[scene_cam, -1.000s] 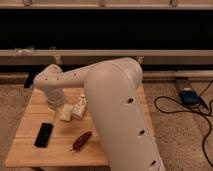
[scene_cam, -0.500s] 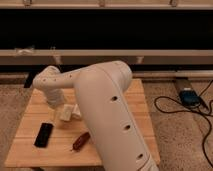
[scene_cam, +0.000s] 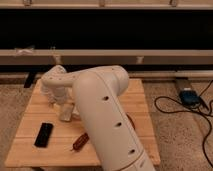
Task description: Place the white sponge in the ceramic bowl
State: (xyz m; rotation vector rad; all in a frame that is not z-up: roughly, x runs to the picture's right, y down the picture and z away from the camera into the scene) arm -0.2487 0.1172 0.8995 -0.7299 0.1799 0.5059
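Note:
The white sponge (scene_cam: pixel 66 113) is a small off-white block lying on the wooden table (scene_cam: pixel 30 150), left of centre. My gripper (scene_cam: pixel 57 102) hangs from the white wrist just above and to the left of the sponge. It is open and holds nothing. My big white arm (scene_cam: pixel 105 120) covers most of the ceramic bowl (scene_cam: pixel 131 121). Only a thin dark-red sliver of its rim shows at the arm's right side.
A black phone (scene_cam: pixel 43 134) lies on the table's front left. A slim red-brown object (scene_cam: pixel 80 142) lies near the front edge. On the floor to the right are a blue box (scene_cam: pixel 188 96) and black cables (scene_cam: pixel 200 130). A dark wall with rails runs behind the table.
The large arm link has swung further across the table's middle, covering more of it. The gripper stays close to the sponge, which has not moved.

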